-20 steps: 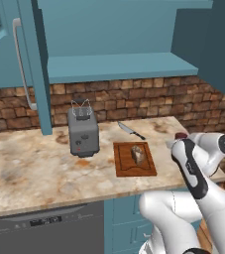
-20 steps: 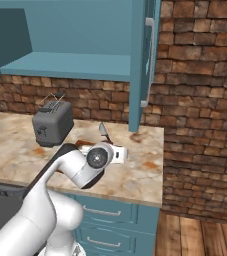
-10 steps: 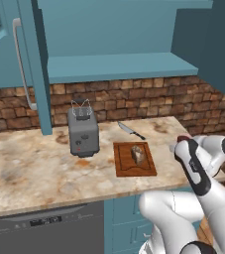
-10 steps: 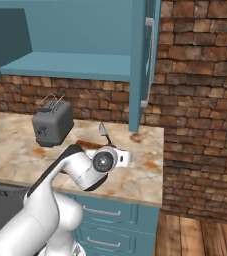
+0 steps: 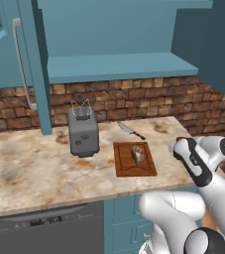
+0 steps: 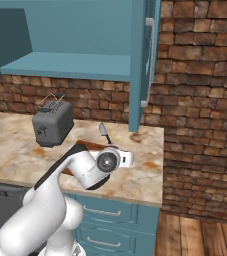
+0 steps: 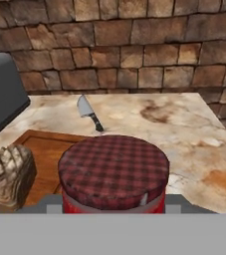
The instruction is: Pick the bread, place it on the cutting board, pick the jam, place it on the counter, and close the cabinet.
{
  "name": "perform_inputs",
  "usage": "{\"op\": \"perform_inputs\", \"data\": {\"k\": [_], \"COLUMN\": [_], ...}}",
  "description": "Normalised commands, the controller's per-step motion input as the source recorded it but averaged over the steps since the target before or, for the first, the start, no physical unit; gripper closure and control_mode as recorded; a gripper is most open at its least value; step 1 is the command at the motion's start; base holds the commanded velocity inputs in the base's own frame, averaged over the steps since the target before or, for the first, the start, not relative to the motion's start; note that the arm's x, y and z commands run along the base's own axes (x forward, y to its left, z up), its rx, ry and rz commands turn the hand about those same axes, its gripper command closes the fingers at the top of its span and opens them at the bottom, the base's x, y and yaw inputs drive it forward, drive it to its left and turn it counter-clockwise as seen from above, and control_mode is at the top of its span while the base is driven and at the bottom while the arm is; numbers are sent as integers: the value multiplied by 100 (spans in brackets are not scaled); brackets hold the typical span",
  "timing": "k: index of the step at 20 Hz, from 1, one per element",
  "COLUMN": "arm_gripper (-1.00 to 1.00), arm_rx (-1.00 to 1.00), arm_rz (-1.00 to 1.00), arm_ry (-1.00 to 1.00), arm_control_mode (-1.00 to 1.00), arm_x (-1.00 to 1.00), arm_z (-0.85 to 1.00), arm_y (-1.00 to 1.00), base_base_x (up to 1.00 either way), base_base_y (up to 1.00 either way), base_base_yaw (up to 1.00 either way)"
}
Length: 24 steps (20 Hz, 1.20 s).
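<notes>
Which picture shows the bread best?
The left base view: the bread sits whole on the cutting board, seen from above. The hand view shows it closer but cut off at the left edge, beside the jam. In the right base view the arm blocks it.

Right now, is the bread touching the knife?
Apart. The left base view shows the bread sitting on the cutting board, while the knife lies on the counter behind the board, with bare board and stone between them.
</notes>
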Motion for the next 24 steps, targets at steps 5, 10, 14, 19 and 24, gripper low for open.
{"op": "perform_inputs", "data": {"k": [5, 10, 14, 19, 24], "arm_gripper": [100, 100, 100, 100, 100], "arm_rx": [0, 0, 0, 0, 0], "arm_rz": [0, 0, 0, 0, 0], "arm_ry": [0, 0, 0, 0, 0], "arm_control_mode": [-100, -100, -100, -100, -100], "arm_x": [15, 18, 18, 14, 10], "arm_z": [-15, -16, -15, -16, -15], "arm_y": [0, 0, 0, 0, 0], "base_base_x": [0, 0, 0, 0, 0], "base_base_y": [0, 0, 0, 0, 0], "base_base_yaw": [0, 0, 0, 0, 0]}}
